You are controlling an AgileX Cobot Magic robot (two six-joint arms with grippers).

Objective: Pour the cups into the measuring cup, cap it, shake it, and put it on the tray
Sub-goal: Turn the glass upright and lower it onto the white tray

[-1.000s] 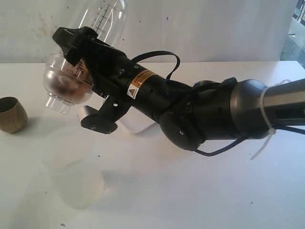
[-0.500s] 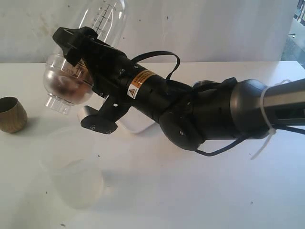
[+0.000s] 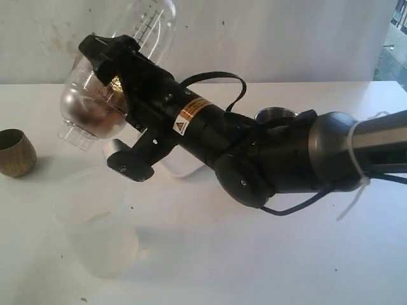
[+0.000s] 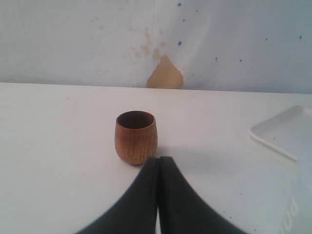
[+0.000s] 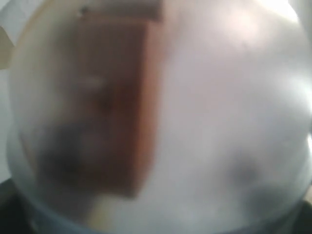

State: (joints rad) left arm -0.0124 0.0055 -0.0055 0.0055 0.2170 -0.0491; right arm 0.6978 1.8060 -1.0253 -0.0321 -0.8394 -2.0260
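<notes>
Reaching in from the right side of the exterior view toward its upper left, the right arm carries the right gripper (image 3: 113, 95), whose jaws stand wide and are clamped on the clear measuring cup (image 3: 147, 28), holding it in the air well above the white table (image 3: 267, 254). The measuring cup is steeply tilted, with its closed bottom up toward the wall and its mouth down and to the left. The clear dome cap (image 3: 79, 124) sits on that low end. A brown mass (image 3: 95, 108) has gathered inside against the cap. Printed graduation marks show on the upper part of the cup. The right wrist view is filled by the same vessel (image 5: 195, 122), too blurred to show more than a brown patch behind clear plastic. On the table under the raised cup stands an upright frosted cup (image 3: 98, 235), apart from everything else. The wooden cup (image 3: 13, 152) stands upright at the far left edge of the exterior view. The rim of the steel tumbler (image 3: 275, 114) shows just behind the arm, and a rounded corner of the white tray (image 3: 184, 166) shows below the arm. In the left wrist view the left gripper (image 4: 158, 162) has its two dark fingers pressed together with nothing between them. It is well above the table, with its tips short of the wooden cup (image 4: 136, 137) and clear of it. The tray (image 4: 280, 134) lies off to one side of that cup.
</notes>
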